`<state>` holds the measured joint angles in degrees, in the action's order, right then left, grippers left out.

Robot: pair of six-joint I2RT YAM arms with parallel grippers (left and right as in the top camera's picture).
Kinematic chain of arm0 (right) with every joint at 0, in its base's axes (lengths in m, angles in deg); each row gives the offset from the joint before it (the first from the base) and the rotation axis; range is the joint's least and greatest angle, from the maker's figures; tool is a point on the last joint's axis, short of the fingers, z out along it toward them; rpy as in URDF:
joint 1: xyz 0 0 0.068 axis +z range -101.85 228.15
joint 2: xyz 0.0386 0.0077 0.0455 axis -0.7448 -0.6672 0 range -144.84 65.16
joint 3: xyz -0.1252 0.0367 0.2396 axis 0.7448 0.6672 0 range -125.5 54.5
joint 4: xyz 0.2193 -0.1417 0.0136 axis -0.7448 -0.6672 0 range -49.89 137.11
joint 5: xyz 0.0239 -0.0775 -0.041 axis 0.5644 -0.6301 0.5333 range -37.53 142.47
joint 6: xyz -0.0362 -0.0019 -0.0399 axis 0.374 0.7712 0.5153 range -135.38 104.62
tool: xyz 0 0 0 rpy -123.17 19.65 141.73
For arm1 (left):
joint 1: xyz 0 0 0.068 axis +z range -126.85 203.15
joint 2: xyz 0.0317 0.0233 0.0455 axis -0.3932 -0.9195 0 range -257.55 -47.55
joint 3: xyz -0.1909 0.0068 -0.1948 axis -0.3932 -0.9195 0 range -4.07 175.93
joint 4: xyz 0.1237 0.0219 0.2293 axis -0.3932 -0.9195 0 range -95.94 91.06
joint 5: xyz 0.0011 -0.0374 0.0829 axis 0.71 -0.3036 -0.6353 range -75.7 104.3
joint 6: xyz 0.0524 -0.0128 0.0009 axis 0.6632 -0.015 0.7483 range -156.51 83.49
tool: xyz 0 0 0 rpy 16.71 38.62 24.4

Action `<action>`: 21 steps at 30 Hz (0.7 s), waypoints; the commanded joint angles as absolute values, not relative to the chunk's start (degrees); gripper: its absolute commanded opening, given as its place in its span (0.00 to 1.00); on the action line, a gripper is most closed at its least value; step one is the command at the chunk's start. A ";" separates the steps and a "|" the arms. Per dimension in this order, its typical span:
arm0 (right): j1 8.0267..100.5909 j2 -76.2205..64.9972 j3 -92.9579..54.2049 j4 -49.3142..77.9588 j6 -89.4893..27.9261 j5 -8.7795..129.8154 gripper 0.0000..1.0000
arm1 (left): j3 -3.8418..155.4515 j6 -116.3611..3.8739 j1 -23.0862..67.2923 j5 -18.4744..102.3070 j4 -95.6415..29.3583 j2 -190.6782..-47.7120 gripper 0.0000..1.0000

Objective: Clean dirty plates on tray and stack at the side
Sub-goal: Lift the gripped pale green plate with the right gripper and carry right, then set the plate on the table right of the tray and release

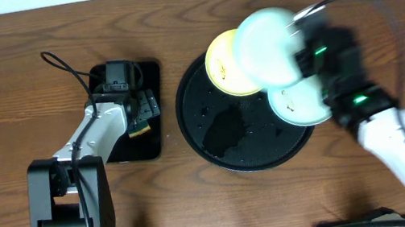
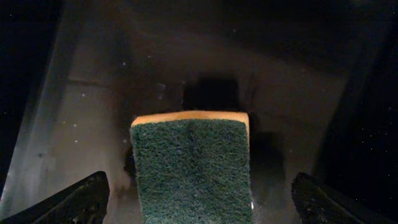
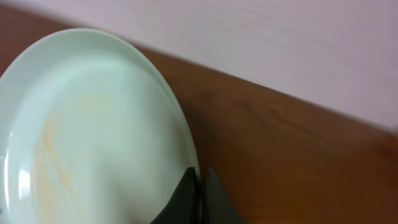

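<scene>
Your right gripper (image 3: pixel 199 190) is clamped on the rim of 1 faintly smeared mint plate (image 3: pixel 93 124), held above the round black tray (image 1: pixel 231 137) that carries the yellow plate (image 1: pixel 226 65) and the 2nd mint plate (image 1: pixel 299 102), while your left gripper (image 2: pixel 199 193) hangs spread wide around the sponge (image 2: pixel 189 168) on the small rectangular tray (image 1: pixel 148 69).

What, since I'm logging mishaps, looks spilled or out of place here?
Wet patches glisten on the black tray. One mint-green plate hangs above the tray, pinched at its rim by the right tool, with faint orange smears on it. Nothing looks broken.
</scene>
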<state>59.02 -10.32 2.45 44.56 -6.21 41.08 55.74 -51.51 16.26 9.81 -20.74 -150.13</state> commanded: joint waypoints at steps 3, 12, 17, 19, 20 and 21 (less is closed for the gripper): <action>39.59 -10.19 0.50 44.74 -19.70 51.46 0.01 | 56.16 -51.34 16.50 9.09 -20.69 -150.64 0.94; 22.28 -19.70 0.50 45.79 -20.07 50.39 0.01 | 56.16 -51.34 16.50 9.09 -20.67 -150.64 0.94; 18.37 -29.47 0.50 47.95 -20.03 50.41 0.01 | 56.16 -51.34 16.50 9.09 -20.67 -150.64 0.94; 18.32 -31.96 0.50 49.22 -20.03 50.41 0.01 | 56.16 -51.34 16.50 9.09 -20.67 -150.64 0.94; 18.34 -32.83 0.50 49.68 -20.03 50.43 0.01 | 56.16 -51.34 16.50 9.09 -20.67 -150.64 0.94; 18.39 -33.82 0.50 49.98 -20.03 50.41 0.01 | 56.16 -51.31 16.50 9.09 -20.67 -150.64 0.94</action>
<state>18.54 -31.81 1.55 48.91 -18.91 49.73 55.74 -51.49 16.26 9.81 -20.72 -150.13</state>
